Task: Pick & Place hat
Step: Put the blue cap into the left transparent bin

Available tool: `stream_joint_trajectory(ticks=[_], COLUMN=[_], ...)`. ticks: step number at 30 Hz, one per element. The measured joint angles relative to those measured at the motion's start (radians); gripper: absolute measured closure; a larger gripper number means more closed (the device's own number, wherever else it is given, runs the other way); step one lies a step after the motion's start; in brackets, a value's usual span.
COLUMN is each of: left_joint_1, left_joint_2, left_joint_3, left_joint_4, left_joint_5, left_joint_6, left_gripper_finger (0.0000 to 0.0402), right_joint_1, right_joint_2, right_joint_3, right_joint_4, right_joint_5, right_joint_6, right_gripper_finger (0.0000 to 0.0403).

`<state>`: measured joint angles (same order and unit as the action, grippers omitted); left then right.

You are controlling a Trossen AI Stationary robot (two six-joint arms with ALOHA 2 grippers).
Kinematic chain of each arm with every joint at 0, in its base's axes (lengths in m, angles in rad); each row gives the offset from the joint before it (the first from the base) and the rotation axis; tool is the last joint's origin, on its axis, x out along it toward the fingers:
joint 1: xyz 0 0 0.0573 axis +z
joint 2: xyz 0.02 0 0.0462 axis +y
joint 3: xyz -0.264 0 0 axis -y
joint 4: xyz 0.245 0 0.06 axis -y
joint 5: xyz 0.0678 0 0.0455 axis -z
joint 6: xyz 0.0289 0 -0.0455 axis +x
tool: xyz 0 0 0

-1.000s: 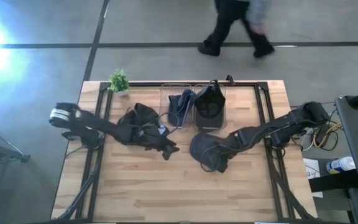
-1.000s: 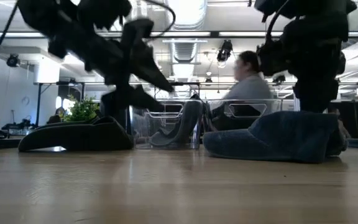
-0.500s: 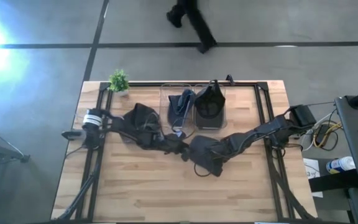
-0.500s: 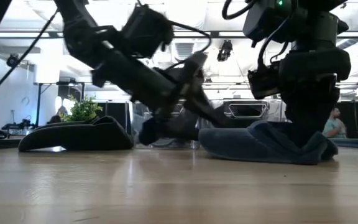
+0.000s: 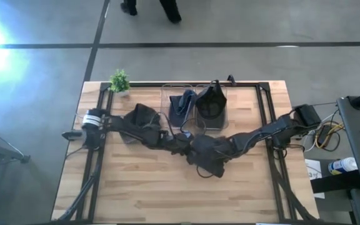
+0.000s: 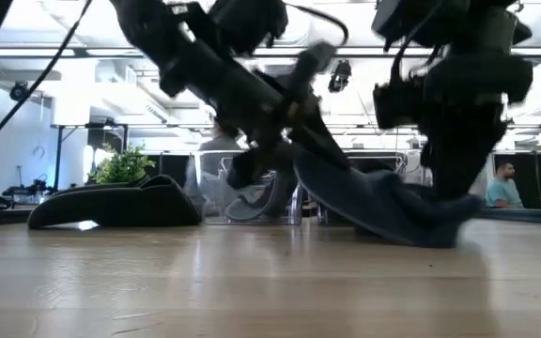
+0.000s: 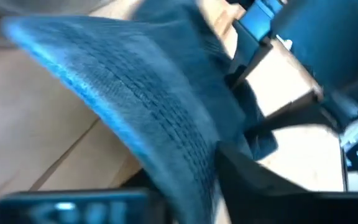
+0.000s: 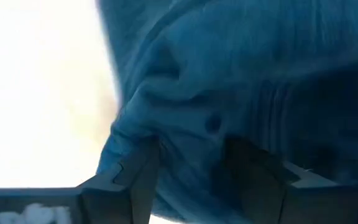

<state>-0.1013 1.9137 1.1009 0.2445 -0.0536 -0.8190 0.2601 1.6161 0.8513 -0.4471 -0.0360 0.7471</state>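
A blue hat [image 5: 206, 159] lies at the table's middle, its brim end raised and its other end [image 6: 430, 230] on the wood. My left gripper [image 5: 186, 145] reaches in from the table's left and is shut on the raised brim. My right gripper [image 5: 216, 150] comes in from the right and stands on the hat's crown, its fingers apart with blue cloth between them. A black hat [image 5: 139, 115] rests flat on the table at the left, under my left arm. My left gripper pinches the blue hat's stitched brim [image 7: 135, 112] between its two fingers, coming slanting down from the table's left. The brim end [image 6: 313, 169] is tilted up off the table. My right gripper is set down from above into the crown cloth [image 8: 185, 118]. The cloth bunches against one finger [image 8: 145, 168], and that end of the hat stays on the table.
Two clear bins [image 5: 195, 122] stand at the far middle, one with a blue hat [image 5: 183, 103] in it and one with a black hat [image 5: 211, 103]. A small potted plant [image 5: 119, 81] is at the far left corner. A person walks beyond the far edge.
My left gripper has gone from above the black hat toward the table's right, down to the blue hat, and has shut on its brim. The brim end has risen and the hat now slants; its other end stays on the table under my right gripper.
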Motion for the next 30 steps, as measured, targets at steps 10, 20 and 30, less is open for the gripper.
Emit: stream_joint_trajectory(ticks=[10, 20, 30], left_joint_1=[-0.033, -0.140, 0.069], left_joint_2=[-0.343, -0.625, -0.413], left_joint_3=[0.023, 0.153, 0.110], left_joint_4=[-0.376, -0.484, -0.553], left_joint_5=[-0.115, -0.818, -0.965], left_joint_6=[0.145, 0.579, 0.695], left_gripper_finger=[0.0395, 0.0395, 0.0394], right_joint_1=[0.002, 0.001, -0.002], right_joint_2=[-0.278, -0.520, -0.473], right_joint_3=[0.001, 0.005, 0.005], right_joint_4=[-0.042, -0.108, -0.172], right_joint_5=[0.063, 0.363, 0.432], right_joint_6=[0.030, 0.088, 0.173], right_gripper_finger=[0.0220, 0.0220, 0.0220])
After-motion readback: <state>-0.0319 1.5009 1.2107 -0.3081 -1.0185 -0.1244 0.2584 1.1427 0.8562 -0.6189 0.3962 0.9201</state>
